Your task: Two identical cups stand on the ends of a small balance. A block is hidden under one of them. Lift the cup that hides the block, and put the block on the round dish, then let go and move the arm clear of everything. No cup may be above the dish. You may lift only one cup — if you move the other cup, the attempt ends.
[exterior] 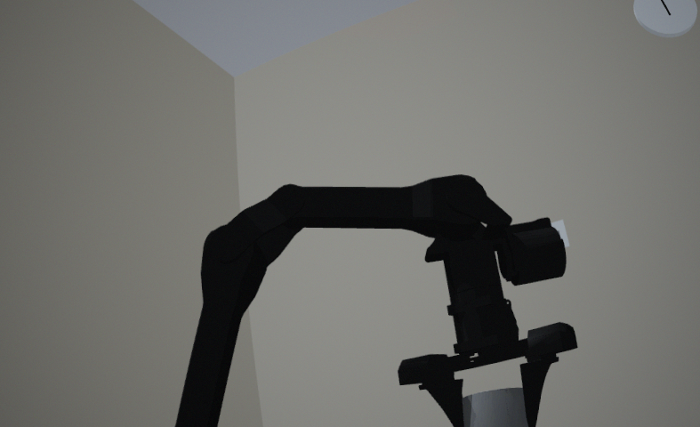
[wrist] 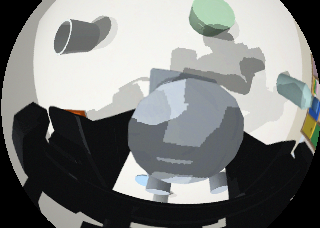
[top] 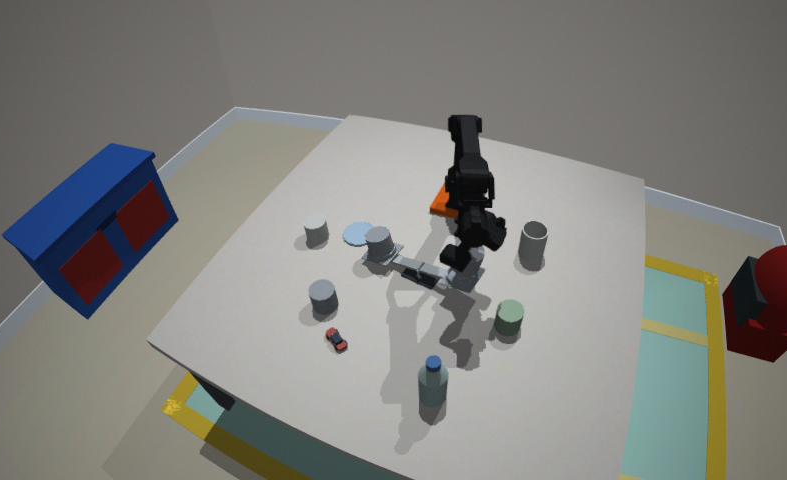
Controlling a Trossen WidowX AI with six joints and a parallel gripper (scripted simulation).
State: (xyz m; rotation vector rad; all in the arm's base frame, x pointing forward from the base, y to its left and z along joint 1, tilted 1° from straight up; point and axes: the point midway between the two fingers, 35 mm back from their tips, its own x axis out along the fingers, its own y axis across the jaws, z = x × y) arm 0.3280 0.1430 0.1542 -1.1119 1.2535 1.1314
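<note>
so the end effector is clamped on the grey cup, raised above the balance's right end. lift straight, then carry it away from the other cup and the dish beside it.

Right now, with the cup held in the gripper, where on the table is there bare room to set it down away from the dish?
Bare room lies between the gray cylinder, the toy car and the bottle, and along the far edge behind the white cylinder. It is crowded around the balance, where the other cup stands near the dish. The gripper holds its cup.
</note>
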